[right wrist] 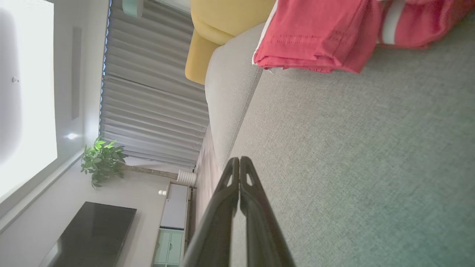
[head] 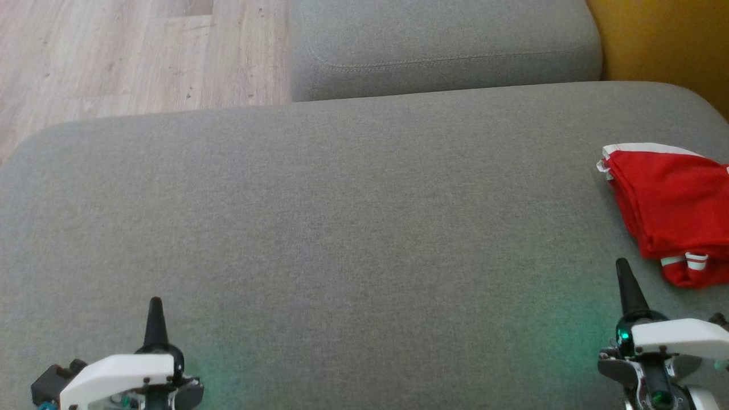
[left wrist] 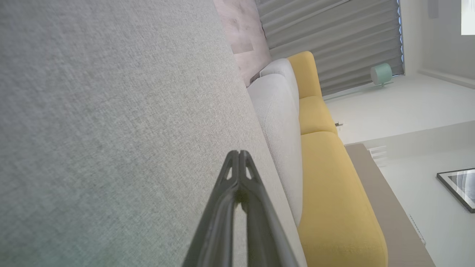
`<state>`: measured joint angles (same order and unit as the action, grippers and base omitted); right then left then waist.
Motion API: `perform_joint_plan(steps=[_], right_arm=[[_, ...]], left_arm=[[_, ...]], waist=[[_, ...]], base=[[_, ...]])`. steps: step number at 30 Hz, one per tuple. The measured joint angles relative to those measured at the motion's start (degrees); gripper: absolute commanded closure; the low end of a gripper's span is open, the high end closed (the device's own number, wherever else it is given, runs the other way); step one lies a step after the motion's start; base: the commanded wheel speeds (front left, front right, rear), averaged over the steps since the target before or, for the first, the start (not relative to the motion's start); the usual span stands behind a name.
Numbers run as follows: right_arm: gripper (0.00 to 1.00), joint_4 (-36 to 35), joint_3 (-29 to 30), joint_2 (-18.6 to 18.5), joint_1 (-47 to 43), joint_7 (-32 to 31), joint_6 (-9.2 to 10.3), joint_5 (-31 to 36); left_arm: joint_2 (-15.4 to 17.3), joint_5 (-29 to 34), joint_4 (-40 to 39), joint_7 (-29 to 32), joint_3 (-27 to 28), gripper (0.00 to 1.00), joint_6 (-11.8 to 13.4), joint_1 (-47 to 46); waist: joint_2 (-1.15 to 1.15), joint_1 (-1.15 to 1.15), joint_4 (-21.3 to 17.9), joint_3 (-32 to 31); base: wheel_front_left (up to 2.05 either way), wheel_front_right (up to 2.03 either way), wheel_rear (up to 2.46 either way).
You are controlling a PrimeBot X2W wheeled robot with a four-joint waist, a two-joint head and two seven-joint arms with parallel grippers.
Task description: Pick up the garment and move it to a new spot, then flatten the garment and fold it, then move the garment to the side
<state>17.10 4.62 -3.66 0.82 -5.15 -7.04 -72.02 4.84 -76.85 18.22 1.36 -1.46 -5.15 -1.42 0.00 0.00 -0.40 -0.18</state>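
A folded red garment (head: 672,210) with white stripes lies at the right edge of the grey sofa seat (head: 342,228). The right wrist view shows the same garment (right wrist: 319,37) at its top, folded in layers. My right gripper (head: 622,266) hovers just short of the garment's near corner, fingers pressed together and holding nothing; in its own view the right gripper (right wrist: 239,160) is shut. At the lower left, far from the cloth, my left gripper (head: 155,302) is also shut and empty, and the left gripper (left wrist: 239,153) in its wrist view has both fingertips touching.
A second grey cushion (head: 444,45) stands beyond the seat, with a yellow sofa part (head: 666,40) at the far right and wood floor (head: 114,51) at the far left. The seat's wide middle is bare fabric.
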Motion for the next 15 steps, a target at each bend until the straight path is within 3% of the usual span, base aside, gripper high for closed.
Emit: perform_joint_plan(steps=[15], right_arm=[[1.0,-0.3,1.4,0.5,1.2,-0.4,0.0,-9.0]], left_arm=[[-1.0,-6.9,-0.8,2.1,2.8,1.0,-0.9,-0.7]], waist=[[0.0,0.0,0.2,0.2]], base=[[0.0,0.0,0.0]])
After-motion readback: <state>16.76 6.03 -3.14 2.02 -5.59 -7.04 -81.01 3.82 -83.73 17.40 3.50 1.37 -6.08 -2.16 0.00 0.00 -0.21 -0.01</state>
